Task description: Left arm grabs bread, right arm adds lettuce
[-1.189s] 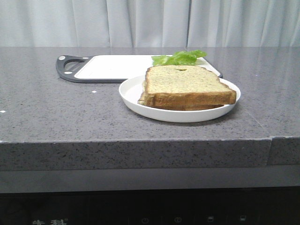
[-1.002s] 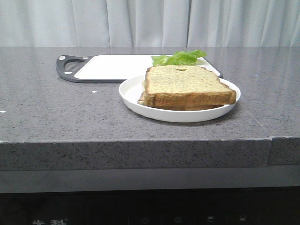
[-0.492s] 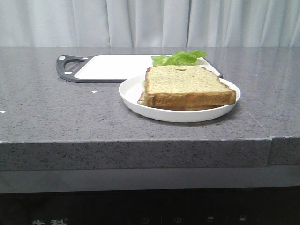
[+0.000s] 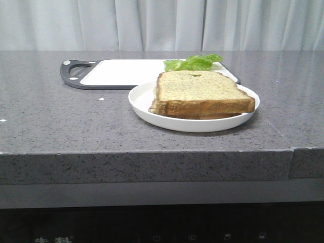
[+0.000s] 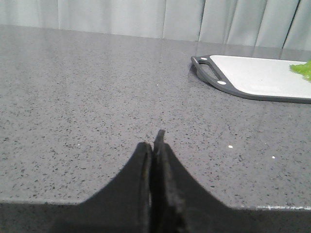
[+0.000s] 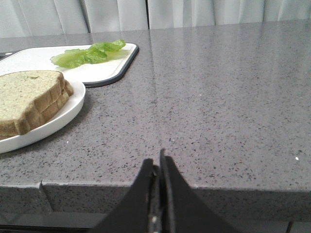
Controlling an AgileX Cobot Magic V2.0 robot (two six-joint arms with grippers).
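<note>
The grey speckled counter (image 4: 61, 121) carries everything. At its back lies a white cutting board (image 4: 126, 72) with a dark rim and handle. In front of the board, just beside it, sits a white plate (image 4: 139, 101). The bread (image 4: 200, 91), a thick tan slice, lies on the plate, stacked on another slice. The lettuce (image 4: 195, 62), small and ruffled, rests on the right end of the board, just behind the plate.

The left claw (image 5: 153, 150) hangs low at the counter's near edge, fingers pressed together, holding nothing, well apart from the bread. The right claw (image 6: 156, 170) is likewise pressed together and empty.

No grasp has begun. To do it well, the left claw should probably spread wide first, then meet the top slice at its crust edge without dragging the plate.
</note>
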